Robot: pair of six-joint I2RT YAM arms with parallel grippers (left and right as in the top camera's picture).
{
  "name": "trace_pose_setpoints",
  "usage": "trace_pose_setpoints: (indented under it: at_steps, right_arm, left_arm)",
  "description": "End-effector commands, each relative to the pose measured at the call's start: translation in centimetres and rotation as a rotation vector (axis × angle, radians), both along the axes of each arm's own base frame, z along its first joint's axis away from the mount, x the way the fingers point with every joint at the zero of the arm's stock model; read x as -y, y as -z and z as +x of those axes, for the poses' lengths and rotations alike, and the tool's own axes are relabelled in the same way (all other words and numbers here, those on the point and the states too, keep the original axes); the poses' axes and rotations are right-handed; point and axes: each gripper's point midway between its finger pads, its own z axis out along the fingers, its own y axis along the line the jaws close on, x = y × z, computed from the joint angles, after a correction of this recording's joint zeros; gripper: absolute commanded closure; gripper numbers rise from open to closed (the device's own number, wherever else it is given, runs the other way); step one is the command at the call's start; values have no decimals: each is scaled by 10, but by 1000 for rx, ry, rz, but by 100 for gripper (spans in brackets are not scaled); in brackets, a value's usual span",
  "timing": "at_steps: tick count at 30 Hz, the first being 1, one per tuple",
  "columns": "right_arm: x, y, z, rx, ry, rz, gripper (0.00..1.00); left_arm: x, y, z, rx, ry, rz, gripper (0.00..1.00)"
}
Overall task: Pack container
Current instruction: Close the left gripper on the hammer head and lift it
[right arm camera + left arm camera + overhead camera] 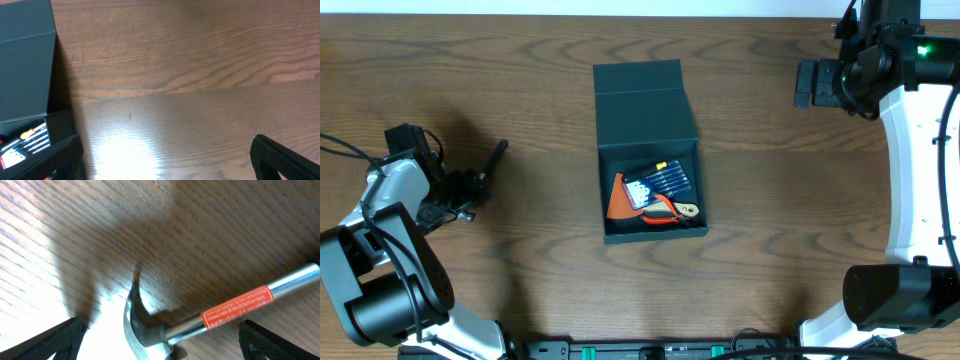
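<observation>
- Dark wood-grain table (770,220), nothing else behind it.
- One container (645,115) sits mid-table between the arms, with its flap lid folded back. My read is that it's open so more items can go in.
- Three items are visible inside: a carded screwdriver set (660,182), orange-handled pliers (665,212), and an orange wedge-shaped piece (620,198) I can't identify.
- One hammer (235,307) lies flat on the table at the far left, well apart from the container. It looks like the last loose item.
- Left gripper (160,342) hovers over the hammer's head end with its fingers spread fully wide on either side, gripping nothing. This is likely the line-up for a pick.
- Right gripper (167,160) is at the far right over bare wood, fingers equally wide and empty. It's probably parked clear of the container.
</observation>
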Motion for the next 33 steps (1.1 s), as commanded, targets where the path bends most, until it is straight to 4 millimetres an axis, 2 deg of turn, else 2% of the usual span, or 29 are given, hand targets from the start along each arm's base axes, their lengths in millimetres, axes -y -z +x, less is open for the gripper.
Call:
trace_pose_setpoints:
  at_steps: [1,14,20,33]
  right_arm:
    - [3,2,-3,-11,-1,-13,1]
    - [2,5,-10,-43,-1,-11,1]
    - [3,5,-11,-48,-1,-11,1]
    - [3,5,-11,-47,0,-15,1]
  left_arm:
    - [7,25,-13,-67,-9,-50,2]
    - [9,25,-17,-85,-9,-57,1]
    - [2,25,-25,-125,-12,-12,1]
    - [2,25,-26,-128,-12,-9,2]
